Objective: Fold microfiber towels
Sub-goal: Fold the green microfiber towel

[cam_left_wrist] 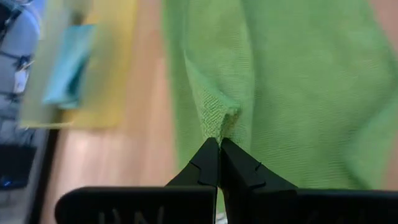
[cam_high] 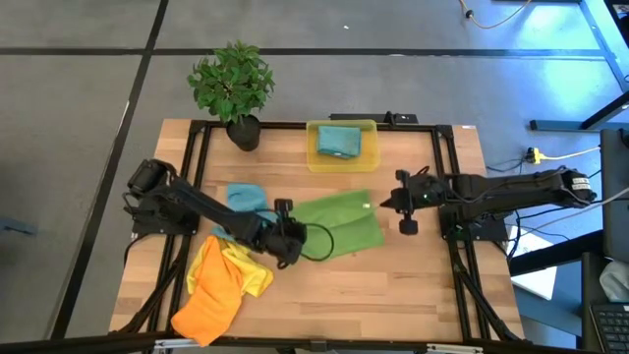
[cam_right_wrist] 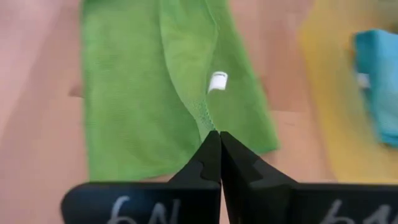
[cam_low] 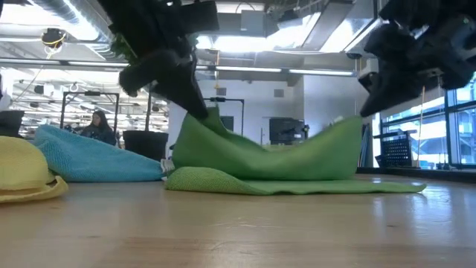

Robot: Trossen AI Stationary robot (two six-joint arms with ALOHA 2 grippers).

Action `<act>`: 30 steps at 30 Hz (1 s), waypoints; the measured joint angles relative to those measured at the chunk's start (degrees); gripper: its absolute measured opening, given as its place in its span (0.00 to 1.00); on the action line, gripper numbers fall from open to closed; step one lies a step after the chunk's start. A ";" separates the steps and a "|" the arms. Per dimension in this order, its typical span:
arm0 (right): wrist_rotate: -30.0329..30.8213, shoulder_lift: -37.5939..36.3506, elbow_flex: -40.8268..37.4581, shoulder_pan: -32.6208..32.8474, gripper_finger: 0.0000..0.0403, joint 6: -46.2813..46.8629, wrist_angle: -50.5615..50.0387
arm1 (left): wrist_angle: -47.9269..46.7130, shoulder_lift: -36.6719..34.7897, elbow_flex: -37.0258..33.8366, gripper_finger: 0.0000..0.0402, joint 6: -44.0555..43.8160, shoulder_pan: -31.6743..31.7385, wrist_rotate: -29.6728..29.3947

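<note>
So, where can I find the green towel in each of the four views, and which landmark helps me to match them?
High view: the green towel lies at the table's centre, between both arms.
Low view: it sags in the middle, both ends lifted.
Left wrist view: it fills the picture's right part, pinched by the left gripper.
Right wrist view: it spreads ahead of the right gripper.
Shared landmark: the yellow bin, except in the low view.

High view: overhead, facing straight down on the whole table point(cam_high: 413, 285).
Low view: at tabletop height, facing level across the table into the room.
Left wrist view: close above the green towel point(cam_left_wrist: 298, 81).
Right wrist view: close above it, yellow bin point(cam_right_wrist: 329, 118) at 3 o'clock.
Shared: green towel, all four views.
</note>
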 joint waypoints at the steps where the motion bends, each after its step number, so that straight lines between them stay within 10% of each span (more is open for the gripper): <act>1: -0.85 0.00 -0.79 0.28 0.00 0.87 0.65 | 1.40 0.87 0.00 0.00 0.00 -0.49 0.62; 30: -7.76 -0.09 -4.64 14.19 0.03 16.41 0.59 | 6.90 6.53 0.00 0.05 -6.09 -7.71 11.07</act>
